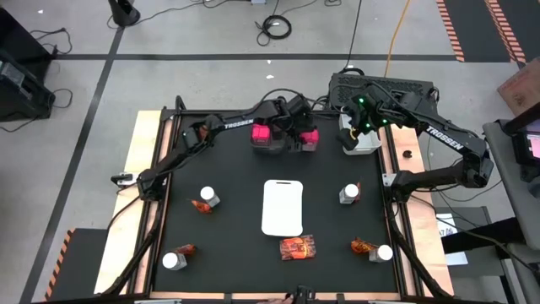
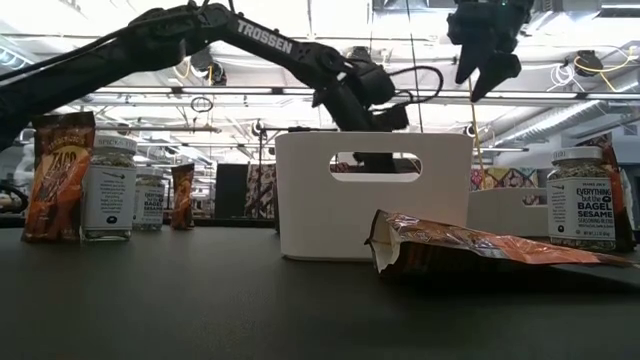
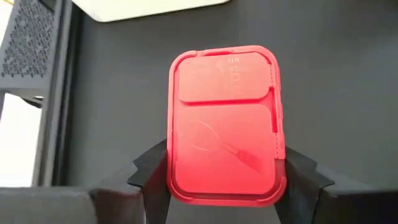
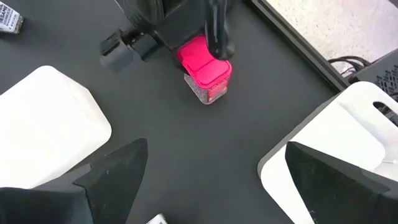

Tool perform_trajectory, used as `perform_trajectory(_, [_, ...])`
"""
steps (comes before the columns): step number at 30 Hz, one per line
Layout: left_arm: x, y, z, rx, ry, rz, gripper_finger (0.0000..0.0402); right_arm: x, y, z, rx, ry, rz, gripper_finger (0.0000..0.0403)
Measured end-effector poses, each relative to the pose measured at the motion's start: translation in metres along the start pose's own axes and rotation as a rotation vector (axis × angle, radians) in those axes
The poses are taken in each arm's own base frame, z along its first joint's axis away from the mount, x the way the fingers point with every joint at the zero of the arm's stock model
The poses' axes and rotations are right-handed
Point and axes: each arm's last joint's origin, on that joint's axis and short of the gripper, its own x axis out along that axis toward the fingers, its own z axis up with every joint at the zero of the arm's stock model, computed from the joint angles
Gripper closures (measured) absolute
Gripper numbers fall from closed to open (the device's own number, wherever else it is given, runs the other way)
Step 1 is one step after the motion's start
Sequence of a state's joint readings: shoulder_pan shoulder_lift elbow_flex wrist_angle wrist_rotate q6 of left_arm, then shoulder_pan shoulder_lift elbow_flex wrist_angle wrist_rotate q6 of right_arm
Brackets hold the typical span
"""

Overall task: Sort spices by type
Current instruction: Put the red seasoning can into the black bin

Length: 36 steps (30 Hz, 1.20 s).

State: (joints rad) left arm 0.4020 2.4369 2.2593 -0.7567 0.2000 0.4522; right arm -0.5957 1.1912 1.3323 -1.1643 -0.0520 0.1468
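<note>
A bright pink-lidded spice box (image 3: pixel 225 124) with a clear body (image 4: pixel 208 78) is near the table's far edge, right of centre, with my left gripper (image 3: pixel 227 186) shut on it. A second pink box (image 1: pixel 263 135) sits just to its left. My right gripper (image 4: pixel 217 180) hangs open in the air at the far right, above a white bin (image 1: pixel 361 139), with nothing between its fingers. White-capped jars (image 1: pixel 209 196) (image 1: pixel 348 194) and red-orange packets (image 1: pixel 297 247) stand or lie on the near half of the table. My left gripper pinches the pink box between its two fingers (image 3: pixel 149 177), which are on two opposite sides (image 3: pixel 280 180) of it at lid height. The fingers slant down toward the far right. The box stays upright with its lid up; whether its base is on the table I cannot tell.
A white tray (image 1: pixel 283 207) with a handle slot lies mid-table. Jars paired with packets stand at the near left (image 1: pixel 175 261) and near right (image 1: pixel 384 252). In the low view a packet (image 2: pixel 480 245) lies in front of the tray. A dark control box (image 1: pixel 380 84) is behind the far right edge.
</note>
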Motion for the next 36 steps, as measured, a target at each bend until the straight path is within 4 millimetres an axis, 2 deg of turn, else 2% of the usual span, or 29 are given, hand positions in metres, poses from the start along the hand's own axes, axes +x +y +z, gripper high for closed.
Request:
perform_trajectory(6, [-0.040, 0.001, 0.012, -0.017, -0.022, 0.015, 0.0188, 0.000, 0.000, 0.002, -0.016, -0.017, 0.003, 0.0028])
perform_trajectory(14, [-0.104, 0.005, 0.011, -0.145, 0.030, 0.031, 0.0188, 0.000, 0.001, 0.006, -0.035, -0.062, 0.009, 0.0028])
perform_trajectory(21, [-0.177, -0.003, 0.009, -0.183, 0.060, 0.064, 0.0188, 0.000, 0.001, 0.009, -0.041, -0.096, 0.014, 0.0028])
perform_trajectory(26, [-0.237, -0.004, -0.001, -0.319, 0.052, 0.133, 0.0188, -0.001, 0.002, 0.011, -0.056, -0.118, 0.016, 0.0028])
perform_trajectory(28, [-0.254, -0.004, -0.008, -0.387, 0.050, 0.153, 0.0188, -0.001, 0.002, 0.013, -0.060, -0.130, 0.018, 0.0028])
perform_trajectory(31, [-0.271, -0.006, -0.018, -0.492, 0.041, 0.177, 0.0188, -0.001, 0.002, 0.015, -0.063, -0.156, 0.022, 0.0028])
perform_trajectory(36, [-0.282, -0.019, -0.037, -0.654, 0.071, 0.270, 0.0188, -0.002, 0.003, 0.018, -0.066, -0.186, 0.029, 0.0028])
